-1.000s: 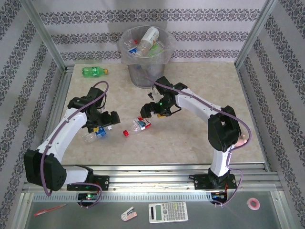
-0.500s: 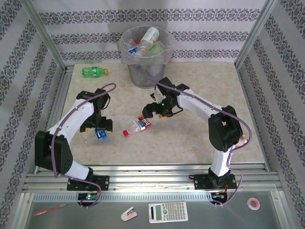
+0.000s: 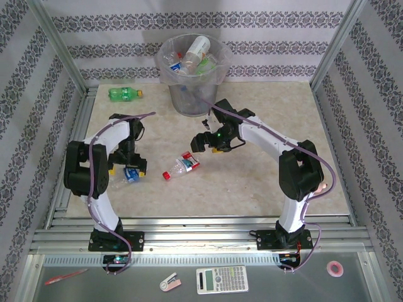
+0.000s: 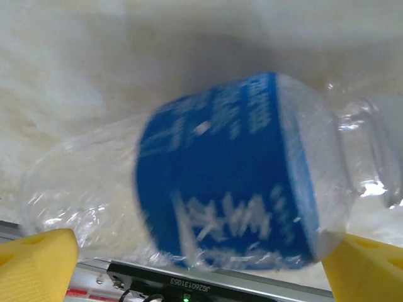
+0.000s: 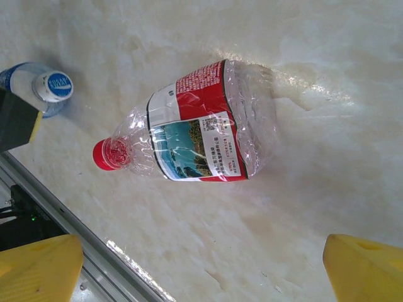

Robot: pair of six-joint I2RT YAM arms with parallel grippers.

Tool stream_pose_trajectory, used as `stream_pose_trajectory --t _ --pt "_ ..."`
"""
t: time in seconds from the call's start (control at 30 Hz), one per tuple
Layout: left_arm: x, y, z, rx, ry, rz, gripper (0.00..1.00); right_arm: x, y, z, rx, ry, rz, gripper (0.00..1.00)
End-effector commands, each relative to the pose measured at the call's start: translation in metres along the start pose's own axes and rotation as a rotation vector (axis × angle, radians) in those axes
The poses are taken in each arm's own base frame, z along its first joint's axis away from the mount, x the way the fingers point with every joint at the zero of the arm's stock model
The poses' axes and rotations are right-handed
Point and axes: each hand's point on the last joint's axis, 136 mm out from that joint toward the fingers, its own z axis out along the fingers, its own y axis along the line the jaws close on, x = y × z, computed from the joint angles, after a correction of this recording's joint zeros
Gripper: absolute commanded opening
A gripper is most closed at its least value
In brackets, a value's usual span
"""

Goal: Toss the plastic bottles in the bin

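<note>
Clear, thin, crinkled plastic: the blue-label bottle (image 4: pixel 227 176) lies on its side on the table (image 3: pixel 252 182), left of centre. It looks empty. We judge it very light, soft-walled and slick. It should dent under a hard squeeze and roll if nudged from one side.

Best hold, in our view, is across the labelled middle, where the body is widest and the film gives some grip. The tapering shoulder is a poor place.

The left gripper (image 3: pixel 129 167) stands right over this bottle with its fingers spread wide. In the left wrist view one yellow tip sits on each side of the label. That view is blurred, so we cannot say whether the tips touch the wall. Nothing is clamped.

The red-label bottle (image 5: pixel 201 129) lies on its side just right of the first, near the table's centre. Its red cap (image 5: pixel 111 154) points near-left. It should handle the same way, and the label band is again the place to pinch. The right gripper (image 3: pixel 200 145) hovers over its far-right end, wide open and empty.

The green bottle (image 3: pixel 124 94) lies at the far left, well apart from both arms.

The bin (image 3: pixel 189 100) stands at the far edge, centre. We see several bottles (image 3: pixel 189 56) heaped inside, up to the rim. Drops onto that pile may bounce or roll out.
</note>
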Motion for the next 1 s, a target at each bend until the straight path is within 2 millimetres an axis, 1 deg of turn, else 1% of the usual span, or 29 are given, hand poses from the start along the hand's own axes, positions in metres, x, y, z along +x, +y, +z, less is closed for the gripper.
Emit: stream_pose_trajectory --t 0.0,0.17,0.27,0.43,0.5,0.57,0.67,0.77,0.83,0.87,0.93,0.97 --pt "-0.004 0.012 0.008 0.0 0.041 0.028 0.99 -0.011 0.011 -0.02 -0.035 -0.053 -0.009 0.98" --pt "-0.014 0.002 0.019 0.044 0.05 0.022 1.0 -0.021 0.01 -0.023 -0.026 -0.074 -0.001 0.98" --pt "-0.018 -0.004 0.024 0.08 0.051 0.006 0.88 -0.027 0.01 -0.025 -0.024 -0.081 0.003 0.98" --pt "-0.027 -0.016 0.027 0.174 0.038 -0.028 0.66 -0.038 0.012 -0.033 -0.019 -0.103 0.0 0.98" --pt "-0.034 -0.019 0.022 0.215 0.011 -0.051 0.59 -0.043 0.013 -0.039 -0.016 -0.122 0.004 0.98" --pt "-0.043 -0.024 0.009 0.284 -0.028 -0.081 0.53 -0.05 0.013 -0.046 -0.017 -0.144 0.01 0.98" --pt "-0.066 -0.038 -0.032 0.435 -0.144 -0.132 0.49 -0.061 0.013 -0.059 -0.016 -0.185 0.023 0.98" --pt "-0.098 -0.051 -0.094 0.621 -0.292 -0.185 0.48 -0.071 0.01 -0.074 -0.002 -0.225 0.032 0.98" --pt "-0.122 -0.053 -0.144 0.752 -0.401 -0.23 0.48 -0.078 0.007 -0.084 0.013 -0.253 0.038 0.98" --pt "-0.132 -0.053 -0.166 0.811 -0.443 -0.248 0.48 -0.081 0.005 -0.088 0.017 -0.263 0.041 0.98" --pt "-0.154 -0.05 -0.215 0.924 -0.538 -0.28 0.48 -0.087 0.003 -0.097 0.017 -0.289 0.053 0.98" --pt "-0.162 -0.049 -0.234 0.966 -0.569 -0.29 0.48 -0.088 0.001 -0.1 0.018 -0.296 0.059 0.98"
